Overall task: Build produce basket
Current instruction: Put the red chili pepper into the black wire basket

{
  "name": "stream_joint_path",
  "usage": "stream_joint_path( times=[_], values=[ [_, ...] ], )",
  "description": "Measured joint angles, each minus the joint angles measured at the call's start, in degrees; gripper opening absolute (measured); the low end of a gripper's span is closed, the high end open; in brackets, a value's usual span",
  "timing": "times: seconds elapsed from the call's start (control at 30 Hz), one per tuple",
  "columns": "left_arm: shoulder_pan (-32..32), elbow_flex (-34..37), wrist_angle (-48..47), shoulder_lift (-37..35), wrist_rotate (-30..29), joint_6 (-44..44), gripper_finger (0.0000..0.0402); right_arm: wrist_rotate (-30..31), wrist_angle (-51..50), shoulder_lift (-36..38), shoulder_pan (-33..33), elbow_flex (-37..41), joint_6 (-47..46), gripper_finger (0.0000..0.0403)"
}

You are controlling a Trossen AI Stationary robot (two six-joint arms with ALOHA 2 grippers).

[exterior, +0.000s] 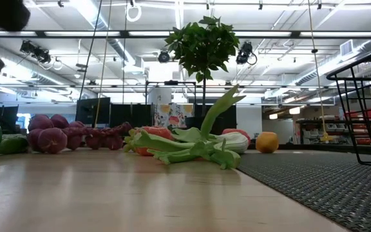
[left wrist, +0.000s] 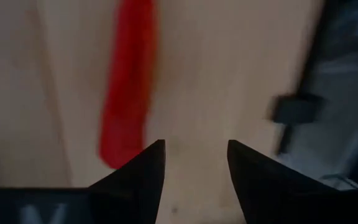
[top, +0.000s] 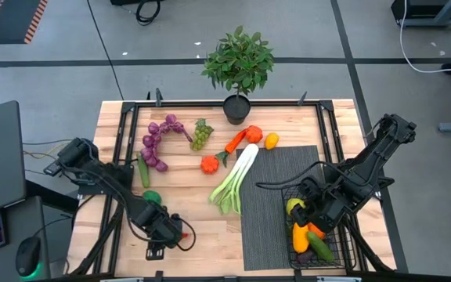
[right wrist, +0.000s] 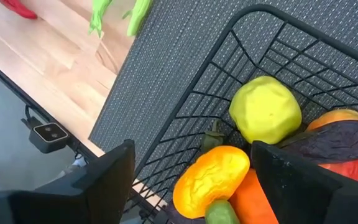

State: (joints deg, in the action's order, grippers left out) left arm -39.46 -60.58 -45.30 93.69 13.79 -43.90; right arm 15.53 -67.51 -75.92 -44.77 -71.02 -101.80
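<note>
Above the basket [top: 343,254] the right tool [right wrist: 191,165] stands spread; left tool [left wrist: 196,163] spread beside a red chili [left wrist: 126,87]; no readable writing.

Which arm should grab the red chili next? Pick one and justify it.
Left. The left claw hangs open right beside the red chili on the bare wood, while the right claw is over the basket across the table.

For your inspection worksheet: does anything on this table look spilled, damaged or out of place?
Nothing stands out. The basket sits upright on the mat with produce inside; the leek and grapes lie loose on the table, waiting.
</note>
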Motion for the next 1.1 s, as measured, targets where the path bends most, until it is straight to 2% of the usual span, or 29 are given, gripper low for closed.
stream_joint_path(
  times=[0.37,0.6,0.73,0.9,1.1],
  values=[
    [-0.4,1.1,1.3,1.0,-8.2,0.2,0.0173,-0.1,1.3,0.0,0.0,0.0,0.2,0.0321],
    [-1.0,0.8,5.4,7.1,-4.3,2.2,0.0174,0.3,2.0,0.0,0.0,0.0,0.1,0.032],
    [-0.3,0.8,5.4,8.2,-3.8,1.0,0.0166,0.5,2.3,0.0,0.0,0.0,0.0,0.032],
    [1.4,0.0,5.1,7.6,-3.6,0.8,0.0118,1.0,2.3,0.0,0.0,0.0,0.4,0.032],
    [6.2,-4.5,3.7,5.3,-5.4,-0.8,0.0019,5.0,5.7,0.0,0.0,0.0,0.4,0.032]
  ],
)
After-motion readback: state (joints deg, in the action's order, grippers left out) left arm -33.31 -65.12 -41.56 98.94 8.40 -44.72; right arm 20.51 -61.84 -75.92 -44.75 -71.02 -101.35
